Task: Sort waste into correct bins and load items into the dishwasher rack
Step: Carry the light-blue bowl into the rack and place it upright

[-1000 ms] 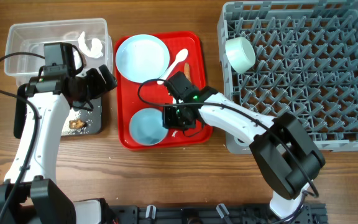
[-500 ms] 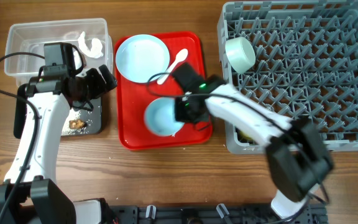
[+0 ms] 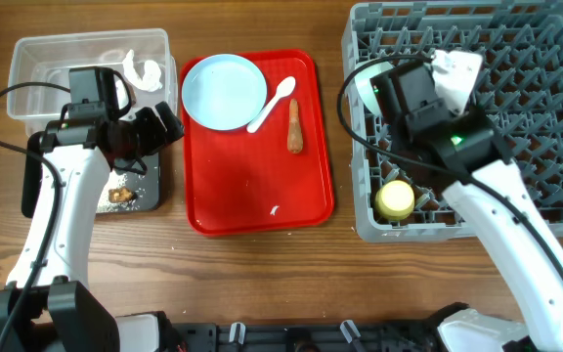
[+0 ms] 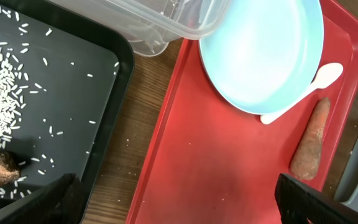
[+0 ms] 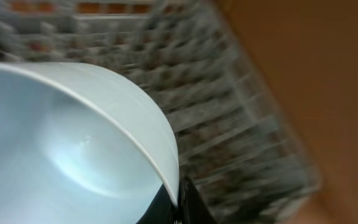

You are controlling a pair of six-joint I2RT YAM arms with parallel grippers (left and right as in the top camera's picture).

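Wooden worktop (image 3: 262, 284), seen from above. My right tool (image 5: 178, 204) is clenched on the rim of a pale blue bowl (image 3: 456, 68), held over the far left part of the grey dishwasher rack (image 3: 555, 147). A yellow cup (image 3: 395, 199) sits in the rack's near left corner. My left tool (image 3: 160, 127) hangs released over the gap between the black tray (image 3: 145, 196) and the red tray (image 3: 252, 196), where the plate (image 3: 224, 91), spoon (image 3: 274, 101) and carrot stick (image 3: 295, 127) lie.

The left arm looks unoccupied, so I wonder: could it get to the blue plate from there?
Probably yes. The left gripper hangs open at the red tray's edge, the plate lies uncovered on its far side, and the right arm is over the rack. The spoon beside the plate's rim might get nudged.
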